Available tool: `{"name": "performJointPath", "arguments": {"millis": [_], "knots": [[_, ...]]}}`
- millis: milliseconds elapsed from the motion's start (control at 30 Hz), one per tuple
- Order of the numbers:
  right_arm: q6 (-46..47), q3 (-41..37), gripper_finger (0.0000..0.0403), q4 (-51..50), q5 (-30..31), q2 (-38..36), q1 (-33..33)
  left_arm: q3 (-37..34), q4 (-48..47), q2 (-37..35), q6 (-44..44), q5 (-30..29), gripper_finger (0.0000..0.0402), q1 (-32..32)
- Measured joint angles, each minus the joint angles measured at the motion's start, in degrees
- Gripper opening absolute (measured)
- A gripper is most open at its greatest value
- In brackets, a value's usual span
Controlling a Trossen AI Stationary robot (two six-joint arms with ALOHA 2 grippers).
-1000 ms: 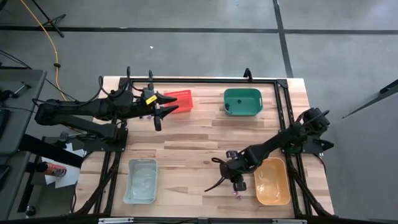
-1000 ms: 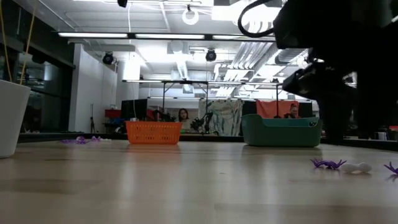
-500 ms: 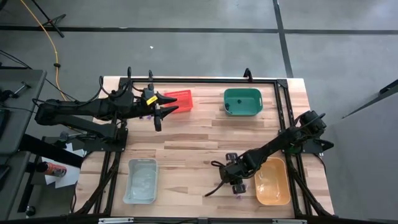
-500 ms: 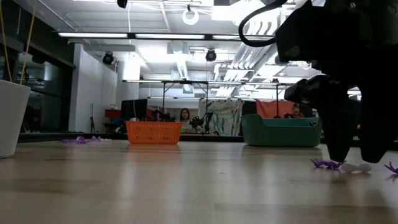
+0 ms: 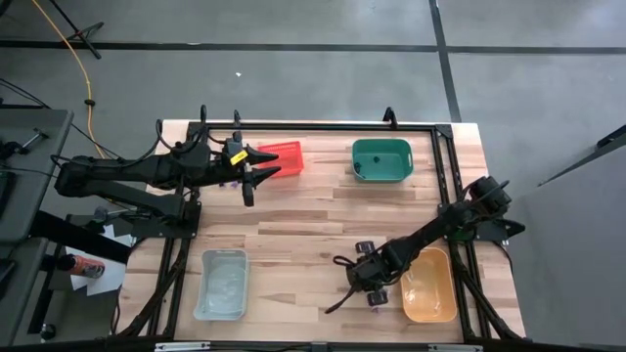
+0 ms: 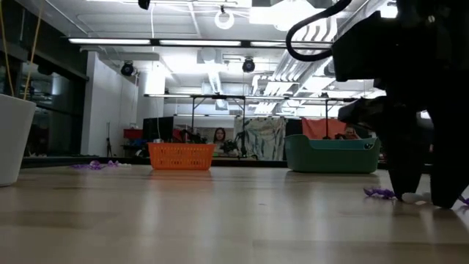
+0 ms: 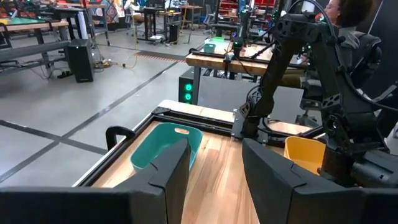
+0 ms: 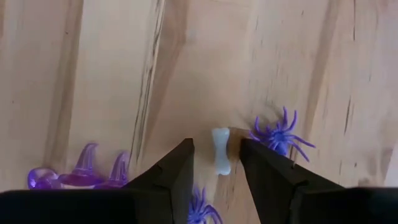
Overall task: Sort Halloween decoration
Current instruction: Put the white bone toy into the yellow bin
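My right gripper (image 8: pixel 217 177) is open and low over the table near its near right corner, also seen in the high view (image 5: pixel 368 286) and the low view (image 6: pixel 423 192). Its fingers stand on either side of a small white bone trinket (image 8: pixel 220 151) (image 6: pixel 415 197) that lies flat on the wood. Purple spiders (image 8: pixel 278 135) (image 8: pixel 202 213) (image 6: pixel 379 193) and purple hat-shaped trinkets (image 8: pixel 81 174) lie around it. More purple trinkets (image 6: pixel 94 166) lie at the far left. My left gripper (image 5: pixel 256 174) (image 7: pixel 214 168) is open and waits above the table beside the red bin (image 5: pixel 281 159).
Four bins sit on the table: red at far left, green (image 5: pixel 381 160) at far right, orange (image 5: pixel 428 284) at near right next to my right gripper, clear (image 5: pixel 222 284) at near left. A black frame (image 5: pixel 323 126) runs along the table's far edge and sides.
My right gripper has come down until its fingertips stand low at the table on either side of the white bone. The trinkets have stayed where they were.
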Motion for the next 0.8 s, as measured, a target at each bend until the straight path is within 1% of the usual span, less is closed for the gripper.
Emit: {"name": "performJointPath", "arguments": {"millis": [133, 267, 367, 400, 533, 633, 800], "knots": [[0.1, 0.1, 0.0101, -0.4, 0.5, 0.7, 0.0, 0.0, 0.0, 0.0, 0.0, 0.0, 0.0136, 0.0], [0.5, 0.1, 0.0053, -0.7, 1.3, 0.8, 0.0, 0.0, 0.3, 0.0, -0.1, 0.0, 0.0136, 0.0], [2.8, 0.1, 0.0015, -0.7, 1.5, 0.8, -0.1, 0.0, 3.0, 0.0, -0.6, 0.0, 0.0136, 0.0], [3.3, 0.0, 0.0009, -0.7, 1.5, 0.8, -0.1, 0.0, 3.8, 0.0, -0.5, 0.0, 0.0136, 0.0], [5.3, 0.0, 0.0014, -0.6, 1.4, 0.0, -0.1, 0.0, 5.4, 0.0, -0.5, 0.0, 0.0136, 0.0], [6.0, -0.2, 0.0009, -1.0, 0.9, -1.3, -0.1, 0.0, 5.6, 0.0, -0.5, 0.0, 0.0136, 0.0], [6.6, -0.2, 0.0005, -2.8, -0.7, -7.1, -0.4, 0.0, 6.2, 0.0, -0.4, 0.0, 0.0136, 0.0]]}}
